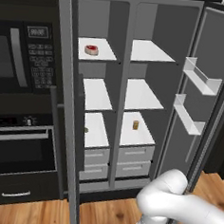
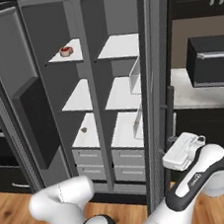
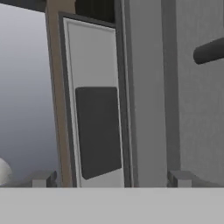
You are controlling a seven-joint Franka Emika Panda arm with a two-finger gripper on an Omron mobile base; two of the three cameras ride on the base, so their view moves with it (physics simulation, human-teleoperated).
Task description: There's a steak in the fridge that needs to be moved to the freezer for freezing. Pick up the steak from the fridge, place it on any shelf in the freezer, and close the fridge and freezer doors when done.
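The steak (image 1: 91, 49) lies flat on the top shelf (image 1: 100, 55) of the freezer (image 1: 93, 107), the narrower left compartment of the tall grey unit. It sits toward the left side of that shelf and a little back from the front edge; in the right base view it shows as a small red slab (image 2: 66, 51) near the shelf's left end. The fridge (image 1: 143, 107), the wider right compartment, has a small amber-yellow cylinder (image 1: 135, 125) on its lowest shelf. Both doors stand open: the freezer door (image 2: 19, 90), with its black dispenser panel (image 2: 38, 120), swings out to the left, and the fridge door (image 1: 203, 92), with clear bins (image 1: 201, 76) on its inner face, swings out to the right.

The fingers (image 3: 112, 178) hang low and near, on the right side of the scene, by the outer edge of the open fridge door. In the hand view one tip (image 3: 43, 179) stands at the lower left and the other at the lower right, spread wide with nothing between them. They face a grey door panel with a dark rectangle on it. The steak is high, far and to the left of the fingers, well apart from them, with no contact. To the left of the unit stands a black microwave (image 1: 23, 54) above a black wall oven (image 1: 20, 149).
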